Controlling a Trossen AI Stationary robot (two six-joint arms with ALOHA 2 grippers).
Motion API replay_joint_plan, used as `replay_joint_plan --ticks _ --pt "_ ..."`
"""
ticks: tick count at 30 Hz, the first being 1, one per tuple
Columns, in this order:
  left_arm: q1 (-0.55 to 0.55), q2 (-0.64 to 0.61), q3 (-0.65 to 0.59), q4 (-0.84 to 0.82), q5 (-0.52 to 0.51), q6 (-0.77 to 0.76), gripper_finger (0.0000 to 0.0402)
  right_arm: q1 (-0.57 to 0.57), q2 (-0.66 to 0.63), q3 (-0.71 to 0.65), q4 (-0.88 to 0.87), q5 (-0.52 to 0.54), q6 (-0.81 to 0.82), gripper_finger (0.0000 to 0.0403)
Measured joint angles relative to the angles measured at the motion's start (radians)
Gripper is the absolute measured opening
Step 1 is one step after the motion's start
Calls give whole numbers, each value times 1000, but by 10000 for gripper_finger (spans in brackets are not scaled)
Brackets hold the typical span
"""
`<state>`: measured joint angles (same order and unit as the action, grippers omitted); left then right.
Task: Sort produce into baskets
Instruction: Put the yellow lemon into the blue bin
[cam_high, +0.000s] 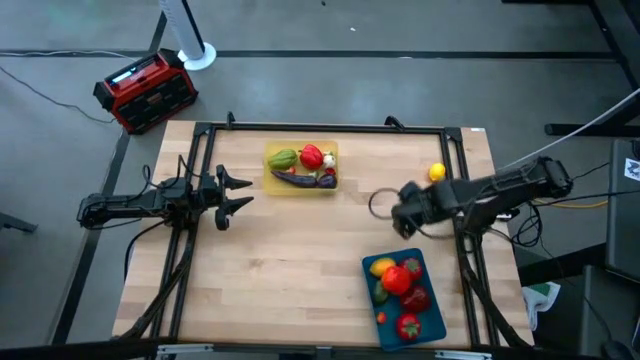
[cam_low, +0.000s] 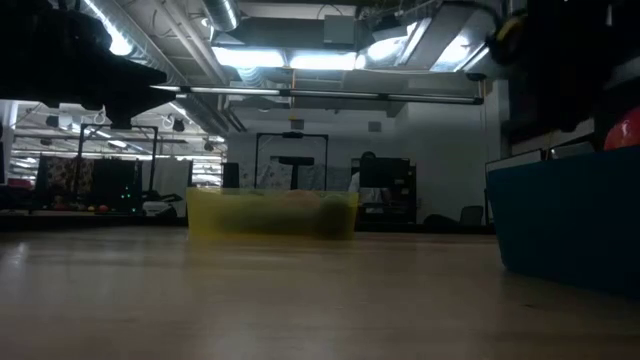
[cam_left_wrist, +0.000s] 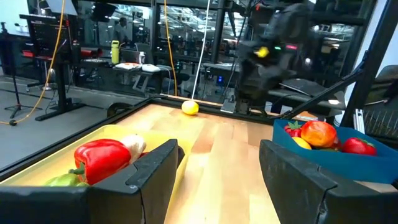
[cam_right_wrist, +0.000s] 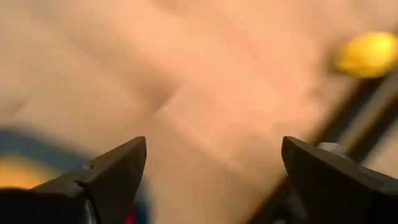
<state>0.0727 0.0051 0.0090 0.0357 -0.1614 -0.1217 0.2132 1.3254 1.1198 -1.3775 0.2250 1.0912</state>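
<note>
Nearly complete: yellow basket (cam_high: 330, 182) loaded with vegetables, teal basket (cam_high: 436, 322) loaded with fruit. Remaining: one lemon (cam_high: 437, 172) loose on surface (cam_high: 280, 270) near far right corner. Right gripper (cam_high: 403, 213) empty, fingers apart, between lemon and teal basket. Left gripper (cam_high: 240, 193) idle, half-apart, empty.

Left gripper (cam_left_wrist: 214, 180) sits low at six o'clock, fingers (cam_left_wrist: 152, 180) parted, nothing between them. At eight o'clock, the yellow tray (cam_left_wrist: 112, 134) holds a red pepper (cam_left_wrist: 99, 158) and white garlic (cam_left_wrist: 134, 146). A lemon (cam_left_wrist: 190, 107) lies alone at twelve; the blue tray (cam_left_wrist: 329, 155) with tomatoes (cam_left_wrist: 319, 133) sits at three. The other arm (cam_left_wrist: 273, 50) looms at one o'clock.
</note>
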Motion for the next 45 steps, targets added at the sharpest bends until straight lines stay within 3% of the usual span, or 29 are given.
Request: replay_joint_plan --ticks 6,12,17,29,45 --pt "0 0 0 0 0 0 223 -231 0 -11 -45 113 -3 372" --pt "0 0 0 0 0 0 223 -434 0 -56 10 191 -185 372" --pt "0 0 0 0 0 8 223 -569 0 -119 98 193 -314 372" --pt "0 0 0 0 0 22 223 -854 1 -282 270 146 -319 372" --pt "0 0 0 0 0 21 223 -1058 1 -428 501 84 -347 372"
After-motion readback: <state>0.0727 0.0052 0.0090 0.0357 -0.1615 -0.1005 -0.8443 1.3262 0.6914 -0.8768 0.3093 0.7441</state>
